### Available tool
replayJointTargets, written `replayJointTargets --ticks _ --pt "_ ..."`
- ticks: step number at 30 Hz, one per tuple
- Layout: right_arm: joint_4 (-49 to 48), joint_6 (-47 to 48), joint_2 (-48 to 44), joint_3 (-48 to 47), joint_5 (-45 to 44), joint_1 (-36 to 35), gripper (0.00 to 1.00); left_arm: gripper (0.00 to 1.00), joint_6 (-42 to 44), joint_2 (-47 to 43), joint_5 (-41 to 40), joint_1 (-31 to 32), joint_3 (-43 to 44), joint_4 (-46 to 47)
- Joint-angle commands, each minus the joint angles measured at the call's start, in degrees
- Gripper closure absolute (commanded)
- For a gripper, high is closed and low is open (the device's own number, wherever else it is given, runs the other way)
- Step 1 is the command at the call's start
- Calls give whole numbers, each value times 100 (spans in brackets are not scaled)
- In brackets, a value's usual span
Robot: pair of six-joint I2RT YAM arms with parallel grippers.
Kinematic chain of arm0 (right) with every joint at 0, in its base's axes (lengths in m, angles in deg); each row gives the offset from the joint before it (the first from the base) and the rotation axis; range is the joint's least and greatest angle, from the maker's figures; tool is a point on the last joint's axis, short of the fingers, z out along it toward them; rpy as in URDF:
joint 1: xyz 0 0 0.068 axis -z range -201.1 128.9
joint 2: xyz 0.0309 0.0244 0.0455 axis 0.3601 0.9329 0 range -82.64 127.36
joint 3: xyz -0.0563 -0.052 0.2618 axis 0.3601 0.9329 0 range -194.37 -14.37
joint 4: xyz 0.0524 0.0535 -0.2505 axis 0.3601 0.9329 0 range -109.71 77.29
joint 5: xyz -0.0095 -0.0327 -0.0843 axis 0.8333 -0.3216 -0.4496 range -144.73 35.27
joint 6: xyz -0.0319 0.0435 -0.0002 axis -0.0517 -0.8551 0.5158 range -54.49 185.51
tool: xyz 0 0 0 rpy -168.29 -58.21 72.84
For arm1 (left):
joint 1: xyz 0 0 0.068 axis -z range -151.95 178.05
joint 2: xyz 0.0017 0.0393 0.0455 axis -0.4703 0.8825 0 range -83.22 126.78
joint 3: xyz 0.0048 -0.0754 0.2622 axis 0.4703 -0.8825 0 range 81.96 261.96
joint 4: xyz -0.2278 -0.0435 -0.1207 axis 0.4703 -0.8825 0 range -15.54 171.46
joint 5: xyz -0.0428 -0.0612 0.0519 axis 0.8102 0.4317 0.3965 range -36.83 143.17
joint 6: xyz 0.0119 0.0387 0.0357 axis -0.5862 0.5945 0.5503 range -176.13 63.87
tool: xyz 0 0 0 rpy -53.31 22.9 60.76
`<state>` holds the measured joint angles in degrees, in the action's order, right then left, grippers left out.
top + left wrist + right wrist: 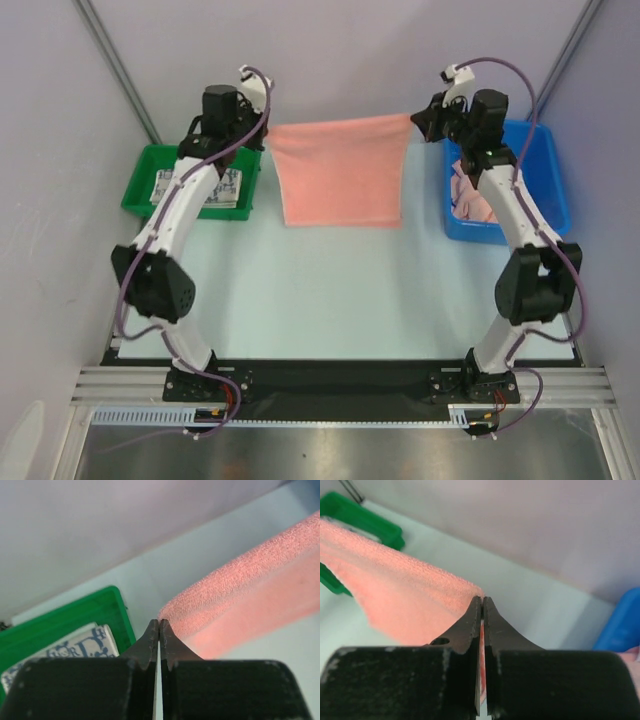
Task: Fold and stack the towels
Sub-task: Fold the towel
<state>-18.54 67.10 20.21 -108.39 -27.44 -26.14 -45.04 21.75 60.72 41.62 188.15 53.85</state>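
pale table (330, 300) | salmon towel (340, 175) stretched flat | fuzzy, plain, unfolded

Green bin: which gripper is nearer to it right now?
Left. The left gripper pinches the pink towel by its corner just beside the green bin; the right gripper pinches the other corner, across by the blue bin.

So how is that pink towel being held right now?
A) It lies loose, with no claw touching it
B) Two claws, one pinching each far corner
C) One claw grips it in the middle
B: the left claw and the right claw are each closed on a corner of the pink towel, which stretches between them.
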Motion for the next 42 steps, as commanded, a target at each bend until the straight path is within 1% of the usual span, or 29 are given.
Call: replayJointTargets --ticks 1,6,7,8,10,11,12,14,15,16,18,19,20,22,24,25,27,28,30,31,33,34,35,36,37,38,39,41,42 --pt "-688 -132 -861 225 -399 -23 100 100 209 -992 -289 155 -457 344" --pt "-460 -132 -1960 489 -461 -85 100 100 271 -1987 -518 436 -942 503" --pt "-434 -132 -2127 585 -461 -94 100 100 236 -2259 -535 472 -1021 477" --pt "-372 -132 -2503 734 -435 -103 100 100 227 -2409 -518 550 -1056 398" --pt "-241 -132 -2873 867 -400 -138 100 100 209 -2682 -492 647 -1170 327" --pt "-136 -132 -3058 989 -391 -155 100 99 218 -2953 -491 778 -1214 292" --pt "74 -132 -3426 1043 -382 -181 100 100 218 -3086 -526 849 -1258 179" --pt "504 -132 -3797 1192 -444 -261 100 100 183 -3463 -719 1094 -1355 12" --pt "664 -132 -4225 1254 -452 -296 100 100 157 -3596 -746 1174 -1364 -276" --pt "961 -237 -4429 1324 -435 -348 100 100 69 -3719 -738 1306 -1390 -427" --pt "1218 -307 -4869 1586 -444 -410 100 100 -63 -4113 -738 1412 -1469 -726" --pt "1280 -334 -5297 1710 -470 -428 100 100 -194 -4229 -746 1447 -1626 -902" --pt "1341 -352 -5467 1833 -479 -437 100 100 -256 -4369 -973 1500 -1724 -973" --pt "1359 -422 -5783 2229 -514 -437 100 100 -379 -4546 -1027 1509 -1909 -1210" --pt "1307 -562 -5829 2501 -409 -437 100 100 -432 -4573 -1124 1509 -2067 -1307" --pt "1098 -832 -5820 2903 -339 -445 100 100 -493 -4521 -1168 1509 -2302 -1264" --pt "685 -1115 -5785 3405 -145 -515 100 100 -555 -4372 -1256 1500 -2689 -1203" --pt "187 -1404 -5750 3991 -180 -551 100 100 -625 -4127 -1265 1500 -2813 -1150" --pt "-464 -1634 -5548 4565 -302 -770 100 100 -713 -3766 -1274 1483 -3033 -1071" --pt "-1095 -1696 -5400 4994 -364 -849 100 100 -766 -3338 -1274 1465 -3208 -1027" --pt "-1591 -1635 -4786 5252 -513 -1078 100 100 -775 -2897 -1379 1448 -3359 -834" --pt "-1968 -1600 -4531 5306 -549 -1113 100 100 -732 -2433 -1449 1404 -3386 -720" --pt "-2145 -1504 -4258 5315 -540 -1113 100 100 -714 -2211 -1510 1377 -3394 -580" --pt "-2286 -1434 -3612 5271 -540 -1105 100 100 -679 -1956 -1502 1334 -3334 -291" --pt "-2584 -1363 -3309 5193 -566 -1096 100 100 -652 -1736 -1485 1238 -3255 -192" --pt "-2700 -1284 -2932 4983 -558 -1087 100 100 -652 -1282 -1450 1176 -3167 -26" --pt "-2788 -1162 -2337 4816 -532 -1017 100 99 -644 -1077 -1415 1123 -2931 167" --pt "-2947 -1099 -1683 4473 -462 -903 100 100 -608 -603 -1336 956 -2658 414" --pt "-2956 -1081 -1123 4062 -426 -833 100 100 -573 -87 -1318 894 -2230 389"
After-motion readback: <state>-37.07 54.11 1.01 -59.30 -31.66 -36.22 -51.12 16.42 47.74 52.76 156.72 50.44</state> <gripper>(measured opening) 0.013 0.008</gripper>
